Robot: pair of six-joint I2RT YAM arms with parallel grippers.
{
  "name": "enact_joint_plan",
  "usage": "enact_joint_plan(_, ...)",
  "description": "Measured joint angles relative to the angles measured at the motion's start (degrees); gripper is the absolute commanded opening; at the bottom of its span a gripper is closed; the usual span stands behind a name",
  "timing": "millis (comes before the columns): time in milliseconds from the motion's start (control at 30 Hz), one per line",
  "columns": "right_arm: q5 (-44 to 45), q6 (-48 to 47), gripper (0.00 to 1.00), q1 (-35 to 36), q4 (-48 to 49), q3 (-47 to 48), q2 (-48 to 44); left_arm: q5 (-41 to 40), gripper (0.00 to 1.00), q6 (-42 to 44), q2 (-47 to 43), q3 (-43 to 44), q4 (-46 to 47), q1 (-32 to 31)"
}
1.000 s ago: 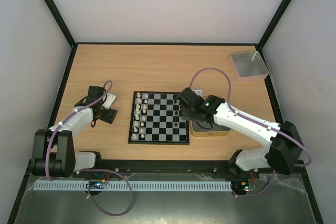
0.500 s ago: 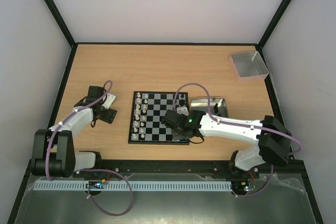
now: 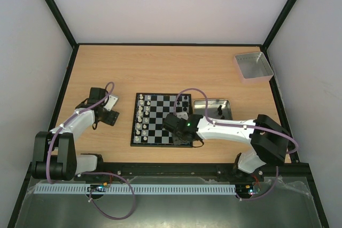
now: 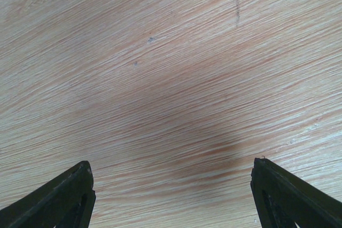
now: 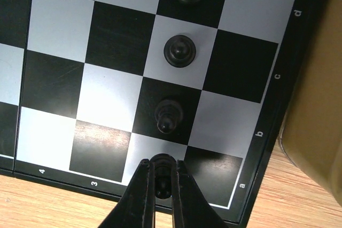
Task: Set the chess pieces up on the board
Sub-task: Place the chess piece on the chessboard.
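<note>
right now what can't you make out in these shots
- Right wrist: fingers of the right tool hide the kind and base of the small black chess piece it grips.
- Top: right arm covers the black-and-white checked chessboard's near right corner; whitish-silver chess pieces too small to identify.
- Left wrist: bottom edge cuts off the open left tool.

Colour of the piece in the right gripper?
Black. The piece is pinched in the right gripper; best seen in the right wrist view.
</note>
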Motion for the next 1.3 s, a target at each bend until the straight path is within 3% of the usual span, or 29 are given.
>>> enact_joint_plan(967, -2.4, -0.4, 0.10, 0.0, 2.4, -0.9, 1.8, 0.1, 0.80, 0.0, 0.0, 0.0, 0.0, 0.5)
enact_joint_plan(1133, -2.6, -0.6, 0.19, 0.0, 2.5, -0.9, 2.1, 0.2, 0.80, 0.0, 0.0, 0.0, 0.0, 0.5)
enact_joint_plan(1233, -2.6, -0.7, 0.37, 0.0, 2.5, -0.9, 2.3, 0.2, 0.80, 0.0, 0.0, 0.0, 0.0, 0.5)
enact_joint_plan(1300, -2.6, -1.0, 0.39, 0.0, 2.4, -0.9, 2.2, 0.2, 0.80, 0.0, 0.0, 0.0, 0.0, 0.5)
